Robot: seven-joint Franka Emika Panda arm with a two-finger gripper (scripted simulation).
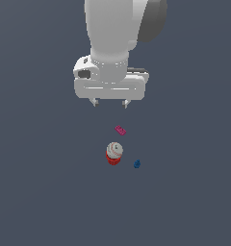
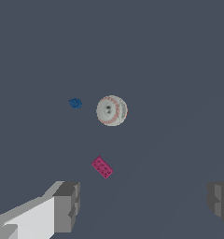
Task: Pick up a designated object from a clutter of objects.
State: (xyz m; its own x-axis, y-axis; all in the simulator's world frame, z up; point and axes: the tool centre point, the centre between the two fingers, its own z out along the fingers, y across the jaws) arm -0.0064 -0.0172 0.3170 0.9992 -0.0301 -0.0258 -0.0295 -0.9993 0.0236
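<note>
The magenta-pink flat block [image 1: 120,129] with a bumpy top lies on the grey floor; it also shows in the wrist view [image 2: 102,167]. My gripper [image 1: 109,103] hangs open and empty above and behind the block, well clear of it. In the wrist view the two fingers [image 2: 67,205] stand wide apart, and the block lies beyond them, nearer this finger. The red-and-white cupcake-like object [image 1: 114,153] stands in front of the block, and shows from above in the wrist view [image 2: 112,110]. The tiny dark blue piece [image 1: 136,164] lies beside the cupcake, also in the wrist view [image 2: 75,103].
The three small items lie close together on a plain dark grey floor [image 1: 40,192]. The arm's white body [image 1: 112,38] fills the upper middle of the exterior view.
</note>
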